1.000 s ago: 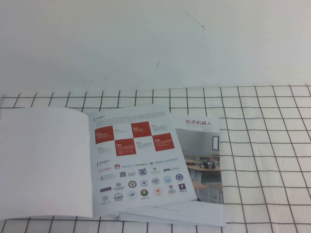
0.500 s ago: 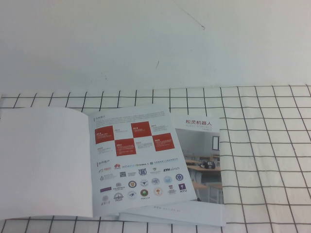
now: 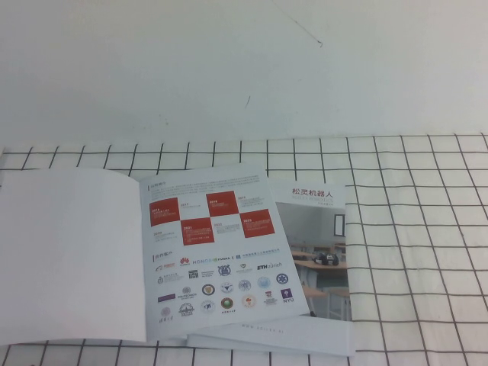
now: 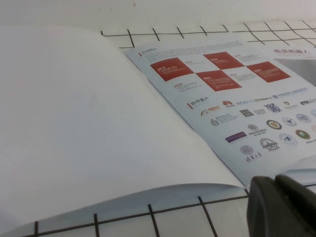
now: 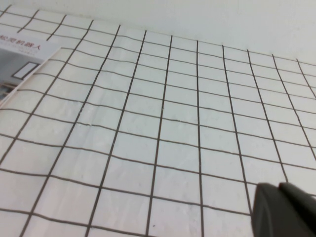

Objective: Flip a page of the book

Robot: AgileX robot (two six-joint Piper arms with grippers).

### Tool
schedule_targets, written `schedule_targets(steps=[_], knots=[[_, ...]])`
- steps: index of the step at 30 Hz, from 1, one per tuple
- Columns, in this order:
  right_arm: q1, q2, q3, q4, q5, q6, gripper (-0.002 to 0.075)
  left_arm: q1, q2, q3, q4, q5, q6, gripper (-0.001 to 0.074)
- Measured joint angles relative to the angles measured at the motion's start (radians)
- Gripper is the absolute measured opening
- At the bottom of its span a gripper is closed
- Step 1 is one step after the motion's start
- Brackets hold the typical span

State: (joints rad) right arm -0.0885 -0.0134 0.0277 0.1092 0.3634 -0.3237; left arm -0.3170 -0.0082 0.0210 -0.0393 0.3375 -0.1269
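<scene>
The book (image 3: 152, 252) lies open on the checked cloth at the front left. Its left leaf (image 3: 69, 259) is blank white. The page (image 3: 221, 244) on its right side shows red squares and rows of logos and lies flat; it also shows in the left wrist view (image 4: 232, 98). My left gripper (image 4: 276, 185) is shut and empty, held well above the table in front of the book. My right gripper (image 5: 279, 190) is shut and empty over bare cloth to the right of the book. Neither gripper shows in the high view.
A second brochure (image 3: 324, 229) with a Chinese title and a classroom photo lies under the book's right side; its corner shows in the right wrist view (image 5: 19, 54). The checked cloth (image 3: 412, 229) covers the table. A white wall (image 3: 229, 69) stands behind.
</scene>
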Motion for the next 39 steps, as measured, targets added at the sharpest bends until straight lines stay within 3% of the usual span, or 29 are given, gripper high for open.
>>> schedule_targets(steps=[5,13,17,23,27,32,35,39], knots=[[0.000,0.000,0.000,0.007,-0.018,0.000,-0.0002,0.000,0.000,0.002,0.039,-0.031,0.000,-0.0002],[0.000,0.000,0.000,0.098,-0.186,0.000,-0.0002,0.000,0.000,0.008,0.061,-0.330,0.002,-0.0002],[0.000,0.000,0.000,0.332,-0.349,0.066,-0.0002,0.000,0.000,0.008,0.061,-0.439,0.002,-0.0002],[0.000,0.000,0.000,0.767,-0.554,0.180,-0.0002,0.000,0.000,0.008,0.063,-0.459,0.002,-0.0002],[0.000,0.000,0.000,0.874,-0.689,0.100,-0.0002,0.000,0.000,0.008,0.063,-0.539,-0.014,-0.0002],[0.000,0.000,0.000,0.650,-0.778,0.035,-0.0002,0.000,0.000,0.008,0.053,-0.786,-0.144,-0.0002],[0.000,0.000,-0.030,0.408,-0.783,0.142,-0.0002,0.000,0.000,0.008,0.039,-0.918,-0.218,-0.0002],[0.000,0.000,-0.140,0.054,-0.823,0.303,-0.0002,0.000,0.000,-0.039,0.067,-0.899,-0.289,-0.0002]])
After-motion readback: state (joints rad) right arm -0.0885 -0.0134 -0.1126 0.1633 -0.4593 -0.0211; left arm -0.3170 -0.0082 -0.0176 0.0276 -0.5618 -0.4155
